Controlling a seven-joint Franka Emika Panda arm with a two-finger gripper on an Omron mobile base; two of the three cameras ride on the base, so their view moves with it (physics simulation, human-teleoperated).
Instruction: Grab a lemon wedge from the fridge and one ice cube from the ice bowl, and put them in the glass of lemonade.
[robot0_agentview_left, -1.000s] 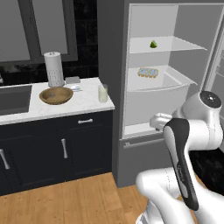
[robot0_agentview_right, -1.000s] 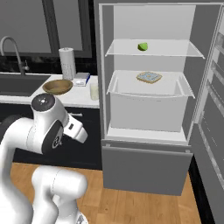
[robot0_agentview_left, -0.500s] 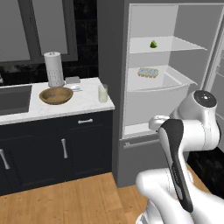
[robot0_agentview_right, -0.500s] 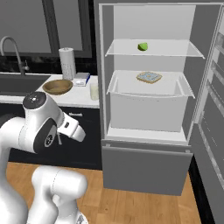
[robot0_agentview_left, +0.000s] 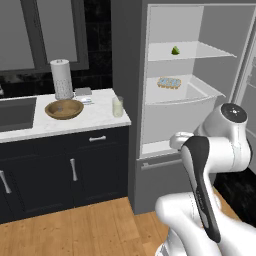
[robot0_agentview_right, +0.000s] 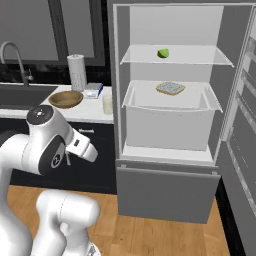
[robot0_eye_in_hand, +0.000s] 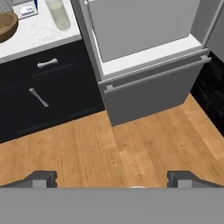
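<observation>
On the fridge's (robot0_agentview_right: 170, 125) top shelf the lemon wedge (robot0_agentview_right: 163, 53) waits. Well below it, the tool (robot0_eye_in_hand: 112, 178) points floorward, spread wide and empty; it needs raising, levelling, then centring on the wedge before closing.

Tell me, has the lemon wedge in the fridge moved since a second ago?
No. The lemon wedge sits at the same spot on the fridge's top shelf, above the food tray, in both base views.

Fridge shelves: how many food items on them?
2. The lemon wedge sits on the top shelf of the fridge; the food tray on the shelf below. Lower drawer contents are hidden.
</observation>
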